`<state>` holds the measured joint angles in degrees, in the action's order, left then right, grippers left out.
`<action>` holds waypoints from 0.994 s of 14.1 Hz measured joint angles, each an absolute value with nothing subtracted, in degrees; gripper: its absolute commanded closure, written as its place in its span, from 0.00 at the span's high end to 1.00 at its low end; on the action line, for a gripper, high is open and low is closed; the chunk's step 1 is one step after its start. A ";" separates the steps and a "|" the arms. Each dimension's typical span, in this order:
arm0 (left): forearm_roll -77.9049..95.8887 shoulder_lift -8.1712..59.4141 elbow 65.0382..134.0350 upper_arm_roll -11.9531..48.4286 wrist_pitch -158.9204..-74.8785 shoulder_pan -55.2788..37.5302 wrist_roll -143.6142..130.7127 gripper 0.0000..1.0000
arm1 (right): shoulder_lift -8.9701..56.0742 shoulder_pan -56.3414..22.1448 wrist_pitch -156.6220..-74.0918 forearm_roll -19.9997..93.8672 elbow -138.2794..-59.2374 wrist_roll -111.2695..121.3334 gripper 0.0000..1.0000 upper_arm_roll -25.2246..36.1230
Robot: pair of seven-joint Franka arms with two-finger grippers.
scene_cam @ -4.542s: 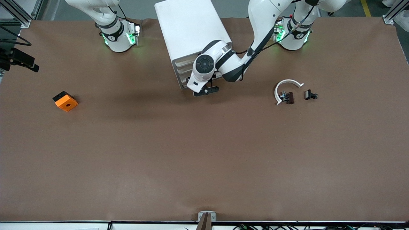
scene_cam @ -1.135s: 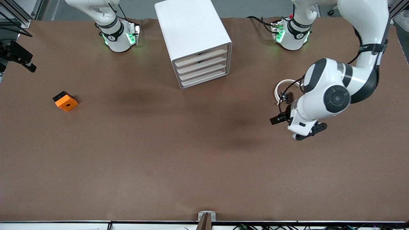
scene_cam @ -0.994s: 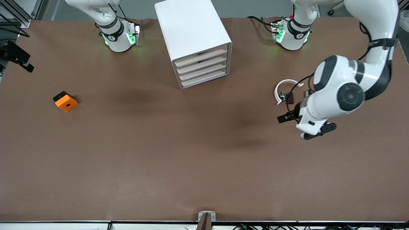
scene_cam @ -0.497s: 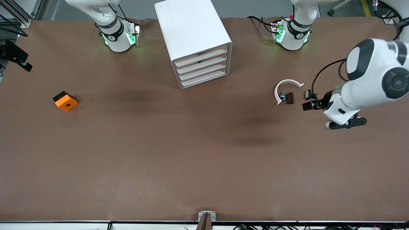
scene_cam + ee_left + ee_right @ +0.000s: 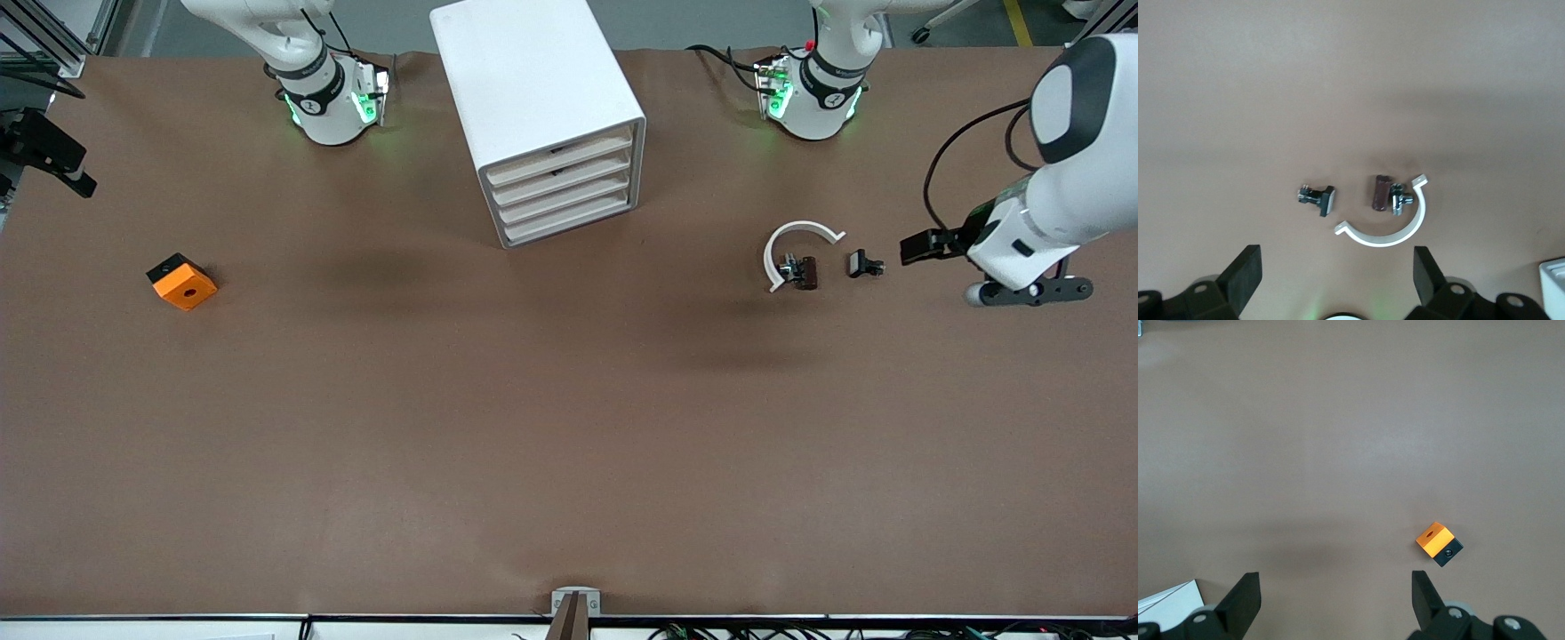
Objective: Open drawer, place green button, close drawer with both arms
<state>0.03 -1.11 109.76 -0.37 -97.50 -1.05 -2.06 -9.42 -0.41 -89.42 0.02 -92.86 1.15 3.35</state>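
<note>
The white cabinet (image 5: 524, 80) stands between the two arm bases. All four of its trays are pushed in, and the drawer (image 5: 569, 220) is the lowest. The button is out of view. My left gripper (image 5: 929, 244) is open and empty in the air over the table, toward the left arm's end from the small parts; the left wrist view shows its open gripper (image 5: 1337, 253) above them. My right gripper (image 5: 1335, 580) is open and empty, high over the table, with the orange block below it.
A white arc (image 5: 796, 226) lies with a brown part (image 5: 807, 272) inside it and a black part (image 5: 864, 264) beside it. They also show in the left wrist view: the arc (image 5: 1385, 240), the brown part (image 5: 1381, 193) and the black part (image 5: 1319, 198). An orange block (image 5: 182, 282) lies toward the right arm's end.
My left arm has swung from the drawer's front to the left arm's end of the table, passing over the small parts. The drawers stay shut.
</note>
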 measured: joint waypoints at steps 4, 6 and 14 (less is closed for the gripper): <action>0.03 -4.58 116.42 -2.62 -103.14 -1.25 0.71 1.00 | -9.42 -0.48 -89.43 0.02 -92.84 1.15 1.00 3.27; 0.03 -5.84 118.73 -2.65 -106.61 -1.44 0.86 1.00 | -9.42 -0.49 -89.34 0.02 -92.85 1.15 1.00 3.27; 0.03 -7.96 109.76 0.41 -103.81 -2.15 0.43 1.00 | -9.42 -0.49 -83.35 0.06 -92.80 1.14 1.00 3.37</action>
<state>0.03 -7.96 109.76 0.41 -103.81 -2.15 0.43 -9.42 -0.49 -83.35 0.06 -92.80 1.14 3.37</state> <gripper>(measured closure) 0.000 0.000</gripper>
